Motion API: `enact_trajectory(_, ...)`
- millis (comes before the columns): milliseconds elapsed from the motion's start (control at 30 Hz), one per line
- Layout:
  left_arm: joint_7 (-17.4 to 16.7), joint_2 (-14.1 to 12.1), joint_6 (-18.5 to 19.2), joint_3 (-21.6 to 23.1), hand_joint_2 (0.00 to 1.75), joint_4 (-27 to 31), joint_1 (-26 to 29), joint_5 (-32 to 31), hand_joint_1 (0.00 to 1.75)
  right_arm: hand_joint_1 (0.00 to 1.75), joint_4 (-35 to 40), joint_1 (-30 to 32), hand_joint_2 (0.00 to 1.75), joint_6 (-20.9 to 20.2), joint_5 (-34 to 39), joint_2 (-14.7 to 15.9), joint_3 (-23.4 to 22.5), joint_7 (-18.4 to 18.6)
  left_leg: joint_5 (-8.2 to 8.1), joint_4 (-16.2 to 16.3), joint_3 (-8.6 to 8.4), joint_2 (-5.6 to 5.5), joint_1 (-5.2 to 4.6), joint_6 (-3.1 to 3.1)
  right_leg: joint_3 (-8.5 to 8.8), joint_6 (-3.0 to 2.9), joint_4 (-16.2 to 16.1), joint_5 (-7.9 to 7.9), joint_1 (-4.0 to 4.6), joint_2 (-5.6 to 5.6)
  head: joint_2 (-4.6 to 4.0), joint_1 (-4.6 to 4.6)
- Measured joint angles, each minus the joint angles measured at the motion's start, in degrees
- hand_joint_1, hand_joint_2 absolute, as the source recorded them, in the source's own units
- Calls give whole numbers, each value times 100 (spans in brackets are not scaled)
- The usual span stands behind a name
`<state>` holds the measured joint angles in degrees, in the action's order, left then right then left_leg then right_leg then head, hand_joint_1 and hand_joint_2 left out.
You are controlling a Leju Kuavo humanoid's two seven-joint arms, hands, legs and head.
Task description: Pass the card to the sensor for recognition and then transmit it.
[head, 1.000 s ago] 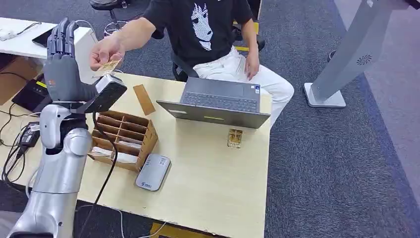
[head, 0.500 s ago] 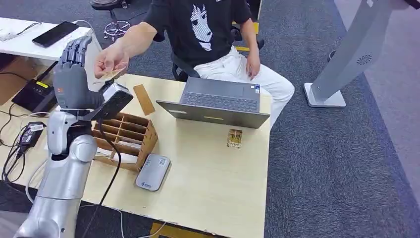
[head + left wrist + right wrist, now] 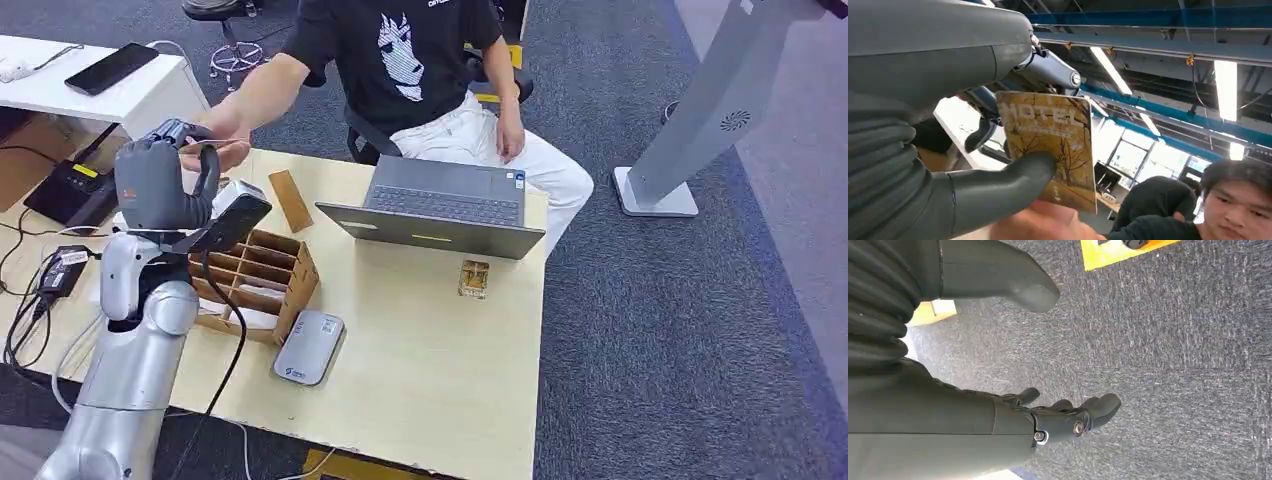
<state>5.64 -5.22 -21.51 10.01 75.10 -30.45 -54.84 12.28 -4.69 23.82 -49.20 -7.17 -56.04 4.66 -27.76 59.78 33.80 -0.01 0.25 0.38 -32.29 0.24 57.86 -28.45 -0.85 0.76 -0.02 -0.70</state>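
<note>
The wooden table (image 3: 440, 340) carries a grey laptop (image 3: 440, 210), a cardboard divider box (image 3: 255, 280) and, near the front edge, a flat grey sensor (image 3: 309, 346); one more small card (image 3: 474, 279) lies just in front of the laptop. Behind the table sits a person (image 3: 420, 80) whose hand (image 3: 228, 150) reaches to the far left corner of the table. There the left hand (image 3: 160, 180) of the robot is raised, and its fingers are curled around the card (image 3: 1050, 150). In the left wrist view the thick grey thumb (image 3: 1008, 182) presses on the face of the card and the darker fingers lie behind it, so I judge this hand grips the card, although a fingertip of the person is touching its lower edge. The right hand (image 3: 1068, 420) hangs over the dark carpet with fingers apart and holds nothing. The card probably is light, thin and stiff plastic with a smooth, a little slippery face. It should be pinched on its flat faces near one short edge, so most of the face stays free for the sensor. The card is a golden-brown rectangle with rounded corners; it has the word HOTEL at its top and dark bare tree branches printed below.
</note>
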Motion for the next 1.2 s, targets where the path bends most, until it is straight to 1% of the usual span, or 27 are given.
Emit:
enact_trajectory(267,46,0,33,2,175,2,67,31,175,0,0,0,175,0,-13,0,0,-2,0,0,0,0,0,0,0,0,0,0,0,0,0,0)
enact_trajectory(400,170,-2,273,111,175,89,160,87,175,0,0,2,175,7,-9,-2,0,-2,0,0,0,0,0,0,0,0,0,0,0,0,-2,0)
enact_trajectory(567,205,-11,678,529,175,558,432,37,175,0,0,8,175,26,61,-24,-4,-7,-1,0,1,-1,-1,1,0,0,-1,0,-1,0,0,0)
enact_trajectory(700,151,-63,839,971,175,1002,668,-66,175,0,0,12,175,48,116,-50,-26,-22,-2,0,2,-1,-1,2,0,0,-2,-1,-1,0,-2,0)
enact_trajectory(800,61,-183,922,1385,175,1420,870,-233,175,0,0,25,175,63,164,-77,-72,-50,-2,0,2,-2,0,2,-1,0,-2,-1,0,-1,0,0)
enact_trajectory(933,-81,-348,966,1782,175,1733,1088,-448,175,0,0,28,175,70,195,-103,-122,-55,-2,-2,2,-2,0,2,-1,-1,-2,-2,0,-3,0,0)
enact_trajectory(1067,-210,-553,1021,1945,175,1849,1264,-529,175,0,0,38,175,90,210,-114,-181,-55,-2,-3,2,-1,0,2,-1,-1,-1,-3,1,-3,0,0)
enact_trajectory(1200,-313,-759,1095,1961,175,1849,1436,-571,175,0,0,42,175,120,234,-131,-205,-52,-2,-4,1,-1,1,1,-1,-1,0,-3,1,-2,0,0)
